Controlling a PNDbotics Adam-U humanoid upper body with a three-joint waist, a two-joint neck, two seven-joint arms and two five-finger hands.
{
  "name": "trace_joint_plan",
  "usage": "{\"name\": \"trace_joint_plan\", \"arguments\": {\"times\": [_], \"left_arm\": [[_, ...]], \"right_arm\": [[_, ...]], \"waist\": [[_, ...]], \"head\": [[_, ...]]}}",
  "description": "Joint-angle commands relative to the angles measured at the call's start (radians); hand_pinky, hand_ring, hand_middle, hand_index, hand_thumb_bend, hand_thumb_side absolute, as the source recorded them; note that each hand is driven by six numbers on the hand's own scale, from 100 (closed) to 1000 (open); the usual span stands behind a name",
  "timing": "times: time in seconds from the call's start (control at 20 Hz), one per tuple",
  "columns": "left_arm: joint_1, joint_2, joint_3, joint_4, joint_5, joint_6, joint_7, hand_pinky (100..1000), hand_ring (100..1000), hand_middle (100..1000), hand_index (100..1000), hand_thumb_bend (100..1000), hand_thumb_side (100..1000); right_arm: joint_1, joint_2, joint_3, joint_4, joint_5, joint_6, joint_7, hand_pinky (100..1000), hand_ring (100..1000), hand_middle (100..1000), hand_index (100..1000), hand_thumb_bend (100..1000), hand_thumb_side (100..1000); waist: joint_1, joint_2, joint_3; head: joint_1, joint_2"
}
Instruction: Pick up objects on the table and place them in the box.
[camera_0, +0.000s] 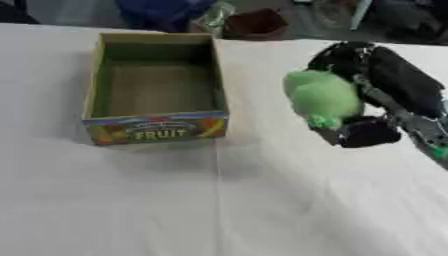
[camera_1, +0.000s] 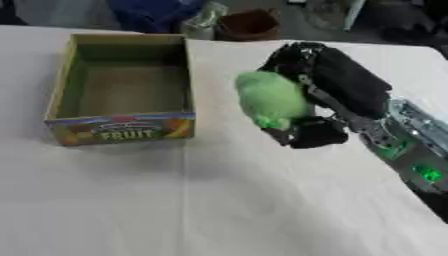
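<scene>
Right hand (camera_1: 337, 82): enters from the right side, black, with silver forearm parts and green lights showing at the lower right. Fingers (camera_1: 289, 52) curled over the top and far side of a green plush object (camera_1: 269, 99); thumb (camera_1: 315, 132) curled under its lower end. Closed around the object from above and below.

Green plush object: pale green, rounded and fuzzy, seated against the palm side of the hand, bulging out toward the left between upper fingers and thumb. Brighter green patch at its lower tip, just beside the thumb. Position: right of the box (camera_0: 156, 127), apart from it, not over the opening. Held clear of the table (camera_0: 219, 200).

Box: open-topped cardboard carton, upper left on the table, colourful front panel marked "FRUIT" facing the camera. Interior shows bare cardboard floor and walls.

Table: covered in white cloth, with a crease running from the box's front corner toward the near edge.

Far edge: blue item (camera_0: 162, 11) and dark brown cup-like item (camera_0: 255, 24) behind the box.

Left hand: not visible in either view.
</scene>
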Motion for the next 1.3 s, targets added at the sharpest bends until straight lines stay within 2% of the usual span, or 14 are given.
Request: {"name": "trace_joint_plan", "arguments": {"times": [0.05,0.5,0.85,1.05,1.3], "left_arm": [[-0.001,0.021,-0.007,-0.02,0.003,0.0,-0.007,437,407,453,561,100,746],[-0.001,0.022,-0.02,-0.02,0.011,0.0,-0.024,437,406,452,559,100,746],[-0.01,0.028,-0.024,-0.02,0.014,-0.002,-0.032,437,406,452,559,100,746],[-0.018,0.033,-0.027,-0.02,0.016,-0.003,-0.035,437,406,452,560,100,745],[-0.028,0.039,-0.028,-0.02,0.018,-0.006,-0.036,436,406,452,560,100,744]], "right_arm": [[-0.061,-0.035,0.0,-0.015,-0.053,0.034,0.015,688,684,523,729,100,561],[-0.271,0.002,0.027,-0.015,-0.182,0.141,0.082,693,687,518,727,100,530],[-0.441,0.051,0.053,-0.014,-0.286,0.243,0.159,696,688,521,730,100,523],[-0.537,0.093,0.082,0.049,-0.304,0.303,0.19,701,686,522,732,100,520],[-0.622,0.148,0.114,0.147,-0.3,0.361,0.179,706,684,520,735,100,511]], "waist": [[0.005,-0.019,0.006],[-0.003,-0.018,0.042],[-0.016,-0.008,0.059],[-0.026,-0.005,0.073],[-0.038,0.002,0.1]], "head": [[-0.011,-0.014],[-0.039,-0.021],[-0.05,-0.031],[-0.068,-0.037],[-0.093,-0.044]]}}
